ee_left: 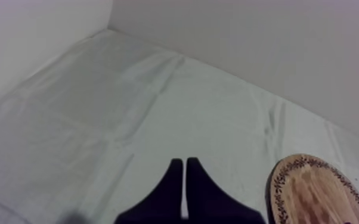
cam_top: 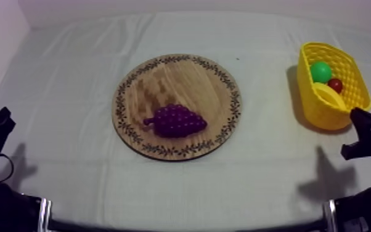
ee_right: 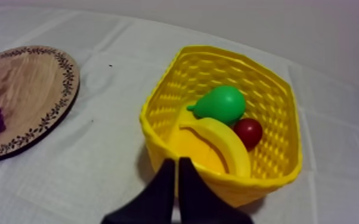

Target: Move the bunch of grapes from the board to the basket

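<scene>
Board [cam_top: 169, 80] lies mid-table, placed, I judge, for either arm. Basket [cam_top: 360, 83] stands at my right, so that arm suits the carry. Grapes [cam_top: 177, 120] rest on the board's near part, untouched; from my right wrist they are partly cut off. Banana [ee_right: 220, 143], pear [ee_right: 222, 103] and small red fruit [ee_right: 248, 131] hide part of the basket floor. Left gripper [ee_left: 183, 162] and right gripper [ee_right: 176, 161]: fingers together, empty.

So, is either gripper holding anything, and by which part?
Nothing is held. The left gripper and right gripper each have their fingers together on nothing; the bunch of grapes lies untouched on the wooden board.
</scene>
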